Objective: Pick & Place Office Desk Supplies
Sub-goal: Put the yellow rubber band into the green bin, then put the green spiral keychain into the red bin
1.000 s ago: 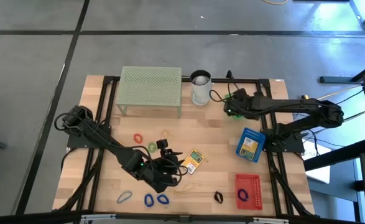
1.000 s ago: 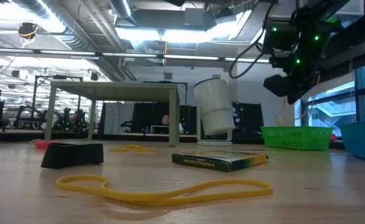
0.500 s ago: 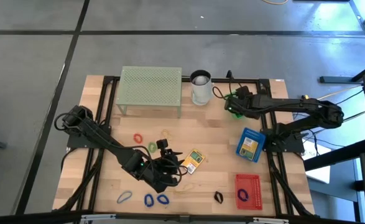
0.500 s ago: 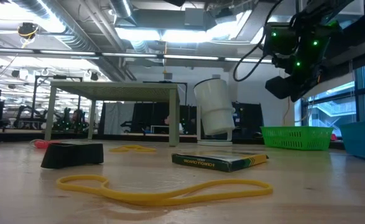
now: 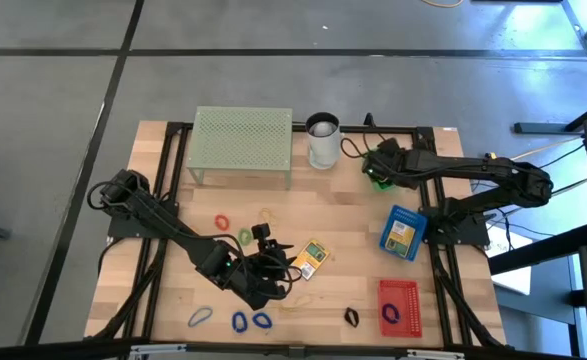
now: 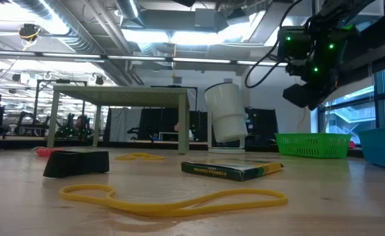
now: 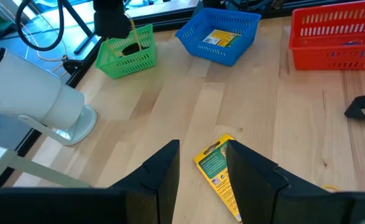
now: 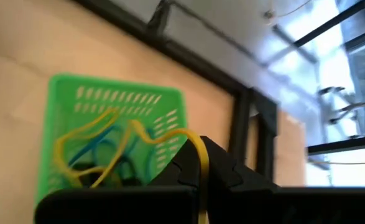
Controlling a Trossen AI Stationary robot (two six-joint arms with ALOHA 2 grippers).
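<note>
Right gripper point(image 5: 373, 166) shifted; 3 baskets.

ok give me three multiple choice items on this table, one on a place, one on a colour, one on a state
1. Where does the yellow card pack lie?
A. inside the red basket
B. on the bare table just ahead of the left tool
C. on top of the mesh stand

2. What colour is the basket below the right tool?
A. green
B. white
C. black

3. How is the right tool set?
A. open over the cup
B. open and empty
C. shut on a yellow rubber band

Answers:
1. B, the left wrist view shows the pack flat on the wood between the open fingers of the left tool.
2. A, the right wrist view looks down into a green basket holding bands.
3. C, the yellow rubber band runs up out of the basket into the closed tips.
</note>
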